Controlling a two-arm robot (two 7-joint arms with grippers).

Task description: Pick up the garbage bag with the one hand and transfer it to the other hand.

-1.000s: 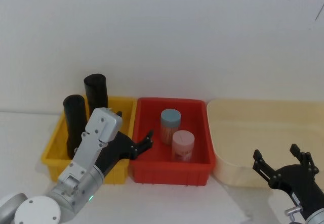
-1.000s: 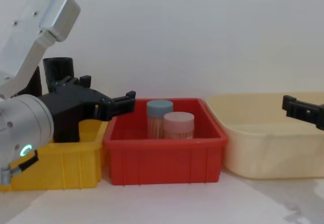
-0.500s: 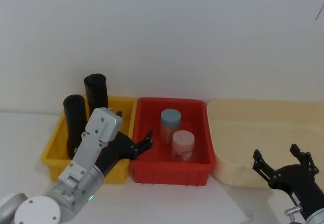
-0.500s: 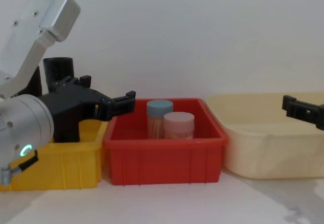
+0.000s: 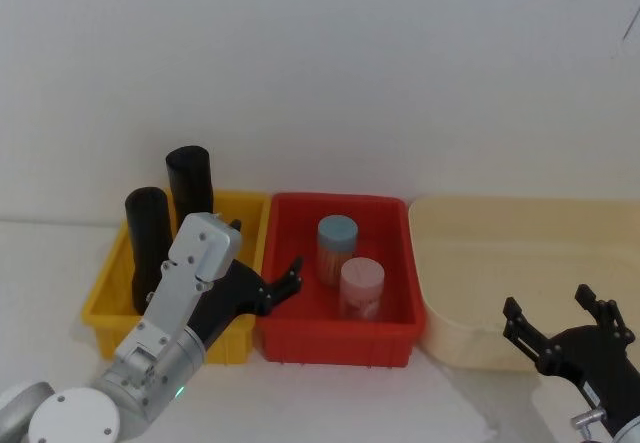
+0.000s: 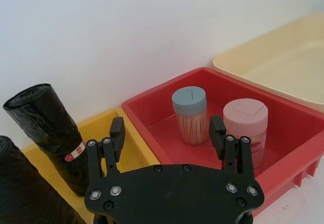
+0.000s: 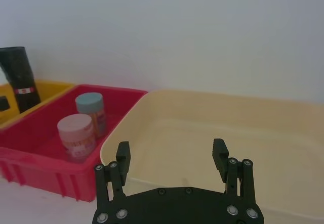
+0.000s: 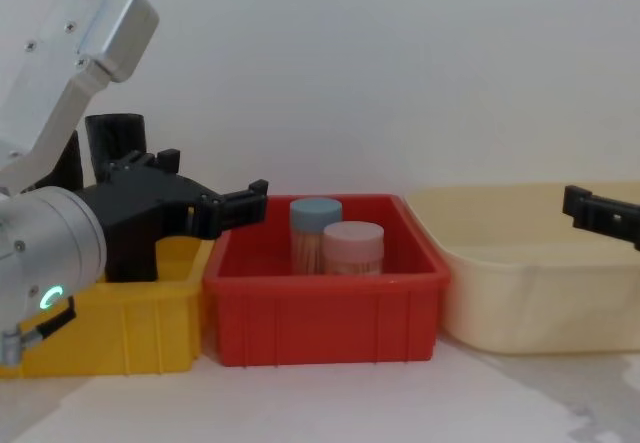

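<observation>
The garbage bag [image 5: 148,229], a plain black roll, stands upright in the yellow bin [image 5: 106,303] and shows at the corner of the left wrist view [image 6: 14,193]. Behind it stands a second black roll [image 5: 189,183] with a red-and-white sticker [image 6: 75,151]. My left gripper [image 5: 266,247], on the green-lit arm, hangs open over the wall between the yellow and red bins, to the right of both rolls and touching neither [image 6: 167,128] [image 8: 212,178]. My right gripper [image 5: 552,309] is open and holds nothing at the near edge of the cream tub [image 7: 171,147].
The red bin [image 5: 300,335] holds a blue-lidded jar [image 5: 337,246] and a pink-lidded jar [image 5: 361,287]. A wide cream tub [image 5: 480,253] sits to its right. A white wall rises close behind all three containers.
My right gripper has barely moved. The left gripper and both rolls have stayed put.
</observation>
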